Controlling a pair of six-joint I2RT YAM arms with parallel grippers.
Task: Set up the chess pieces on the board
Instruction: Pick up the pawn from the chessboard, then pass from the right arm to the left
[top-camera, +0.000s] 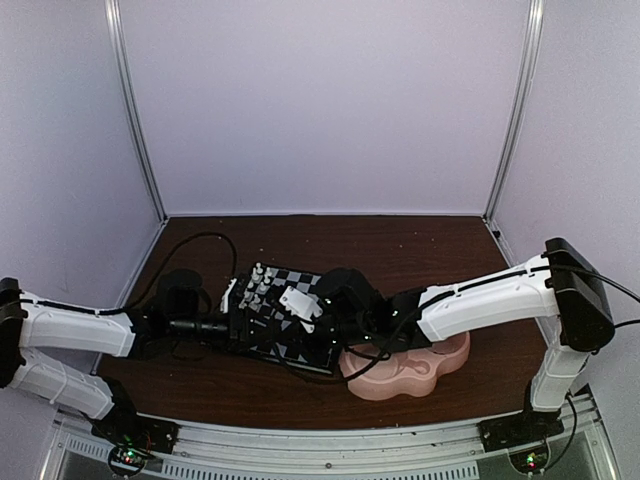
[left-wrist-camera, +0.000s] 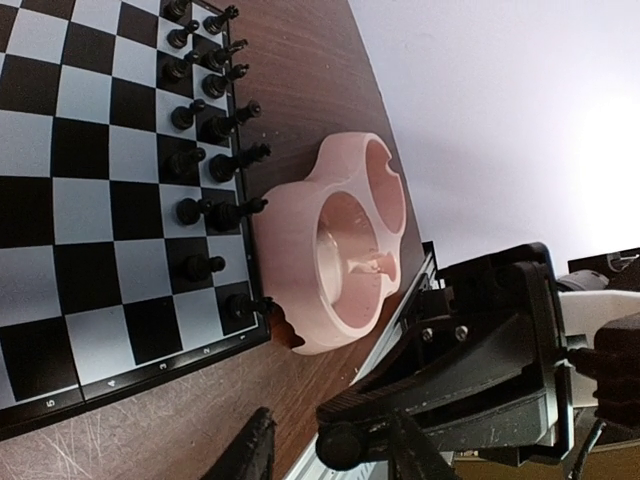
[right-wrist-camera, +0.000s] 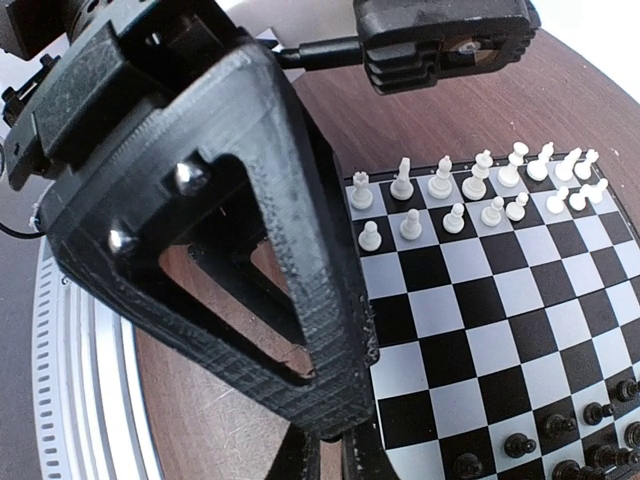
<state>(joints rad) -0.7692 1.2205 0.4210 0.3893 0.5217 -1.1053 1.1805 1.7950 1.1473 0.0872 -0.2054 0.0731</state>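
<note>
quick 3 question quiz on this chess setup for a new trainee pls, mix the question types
1. True or false: the black pieces stand in two rows along one edge of the board.
2. Where is the pink dish?
A) on top of the board
B) on the table, beside the board edge that holds the black pieces
C) against the far wall
3. Fill in: the board edge opposite the black pieces holds the ___ pieces.

Key: 1 true. 2 B. 3 white: the white pieces line that edge.
</note>
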